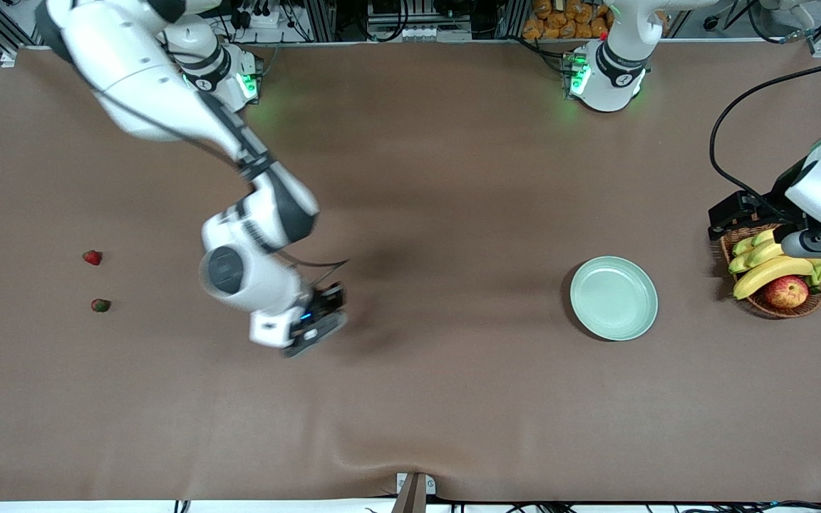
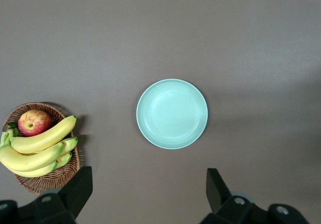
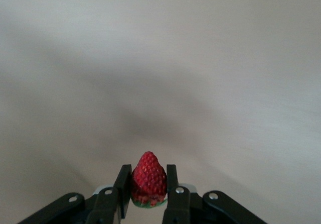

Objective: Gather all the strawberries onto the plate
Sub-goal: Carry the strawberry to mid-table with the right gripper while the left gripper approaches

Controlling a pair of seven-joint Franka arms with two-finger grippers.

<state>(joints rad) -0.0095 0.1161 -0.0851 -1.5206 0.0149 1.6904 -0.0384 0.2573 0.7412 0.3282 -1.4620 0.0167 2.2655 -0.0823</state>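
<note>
My right gripper [image 1: 321,322] hangs over bare table between the loose berries and the plate. In the right wrist view it [image 3: 148,178] is shut on a red strawberry [image 3: 149,173], tip pointing out. Two more strawberries lie toward the right arm's end of the table: a red one [image 1: 92,257] and, nearer the front camera, a darker, greener one [image 1: 100,306]. The pale mint-green plate [image 1: 613,298] is empty and also shows in the left wrist view [image 2: 172,113]. My left gripper [image 1: 723,219] is open and empty, up beside the basket; its fingers [image 2: 76,188] spread wide.
A brown wicker basket [image 1: 767,306] with bananas [image 1: 770,272] and a red-yellow apple [image 1: 786,291] stands at the left arm's end, beside the plate. It also shows in the left wrist view [image 2: 47,181]. The brown table cover has a wrinkle at its front edge [image 1: 382,463].
</note>
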